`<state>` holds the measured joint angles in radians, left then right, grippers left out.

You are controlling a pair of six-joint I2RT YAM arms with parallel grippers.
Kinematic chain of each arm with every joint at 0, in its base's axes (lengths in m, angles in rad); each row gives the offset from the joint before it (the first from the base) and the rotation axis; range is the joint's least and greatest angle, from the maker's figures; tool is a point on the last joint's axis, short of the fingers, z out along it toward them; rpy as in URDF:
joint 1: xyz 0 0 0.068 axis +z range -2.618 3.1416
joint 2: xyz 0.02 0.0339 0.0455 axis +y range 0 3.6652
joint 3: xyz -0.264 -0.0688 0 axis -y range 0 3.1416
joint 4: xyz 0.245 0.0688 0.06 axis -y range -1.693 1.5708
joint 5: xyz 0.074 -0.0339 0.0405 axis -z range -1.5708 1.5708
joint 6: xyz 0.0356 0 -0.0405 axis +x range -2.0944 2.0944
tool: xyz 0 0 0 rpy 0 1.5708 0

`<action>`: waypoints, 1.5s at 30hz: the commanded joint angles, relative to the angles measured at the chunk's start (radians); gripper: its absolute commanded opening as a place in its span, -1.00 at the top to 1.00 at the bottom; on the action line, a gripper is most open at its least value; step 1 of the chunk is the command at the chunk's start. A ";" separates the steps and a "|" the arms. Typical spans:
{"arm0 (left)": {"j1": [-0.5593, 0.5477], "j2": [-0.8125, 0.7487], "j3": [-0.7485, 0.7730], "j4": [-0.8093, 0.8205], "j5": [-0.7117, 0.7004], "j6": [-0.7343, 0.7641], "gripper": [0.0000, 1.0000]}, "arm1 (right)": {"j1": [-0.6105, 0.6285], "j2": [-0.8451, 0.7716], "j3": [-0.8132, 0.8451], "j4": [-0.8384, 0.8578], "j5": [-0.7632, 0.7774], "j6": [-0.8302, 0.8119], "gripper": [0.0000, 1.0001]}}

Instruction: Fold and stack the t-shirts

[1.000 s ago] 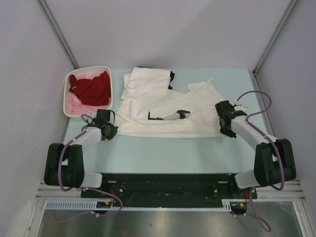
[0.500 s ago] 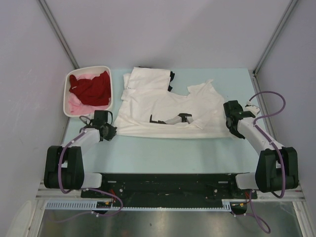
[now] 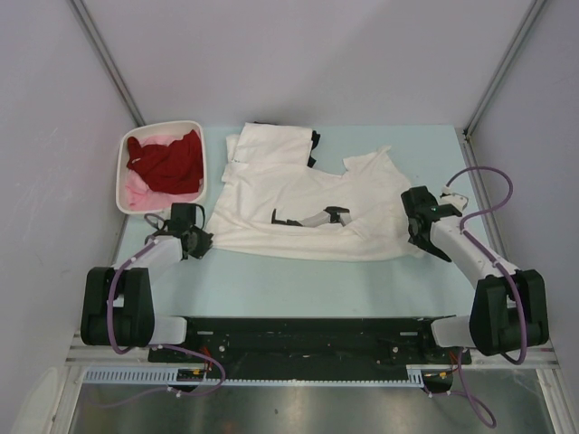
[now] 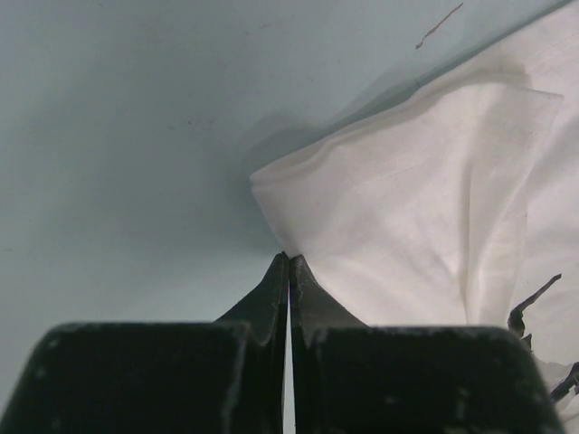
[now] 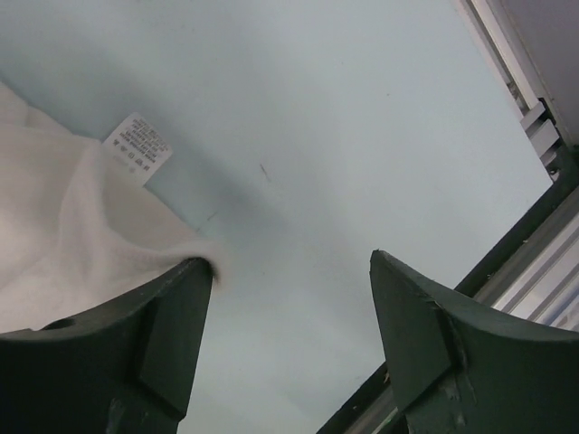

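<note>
A big cream-white t-shirt [image 3: 308, 212] lies spread out in the middle of the pale blue worktop [image 3: 298, 280]. The left end effector [image 4: 289, 262] is pinched tight on the shirt's left corner. The right end effector [image 5: 289, 271] is wide open at the shirt's right edge, and the cloth touches one finger [image 5: 176, 307] but is not gripped. A folded white t-shirt [image 3: 267, 145] sits behind it. The white basin [image 3: 122, 176] at the far left holds a dark red t-shirt [image 3: 167, 163] and a pink t-shirt [image 3: 136, 192].
</note>
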<state>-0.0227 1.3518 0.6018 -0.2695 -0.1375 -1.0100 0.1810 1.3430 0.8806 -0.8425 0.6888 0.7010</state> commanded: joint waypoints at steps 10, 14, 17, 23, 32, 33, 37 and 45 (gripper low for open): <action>0.015 -0.019 -0.010 0.030 -0.027 0.025 0.99 | 0.101 -0.471 -0.060 0.063 -0.487 0.078 -0.99; 0.015 -0.016 -0.013 0.039 -0.007 0.025 0.99 | 0.147 -0.559 -0.147 0.083 -0.512 0.178 -0.99; 0.015 -0.013 -0.013 0.039 -0.002 0.028 0.99 | 0.149 -0.602 -0.258 0.097 -0.549 0.267 -0.99; 0.015 0.000 -0.019 0.053 0.007 0.034 0.99 | 0.103 -0.694 -0.434 0.177 -0.482 0.327 -0.95; 0.015 0.023 -0.013 0.062 0.006 0.042 0.99 | -0.020 -0.616 -0.492 0.302 -0.446 0.298 -0.64; 0.015 0.024 -0.011 0.061 0.006 0.042 0.99 | -0.050 -0.604 -0.500 0.325 -0.451 0.296 -0.60; 0.015 0.026 -0.011 0.059 -0.002 0.045 0.99 | -0.112 -0.524 -0.517 0.393 -0.494 0.290 -0.40; 0.015 0.038 -0.002 0.055 -0.013 0.050 0.99 | -0.166 -0.461 -0.531 0.499 -0.587 0.308 -0.34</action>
<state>-0.0189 1.3746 0.5888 -0.2249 -0.1230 -0.9848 0.0254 0.8818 0.3576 -0.4145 0.1478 0.9951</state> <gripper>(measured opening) 0.005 0.666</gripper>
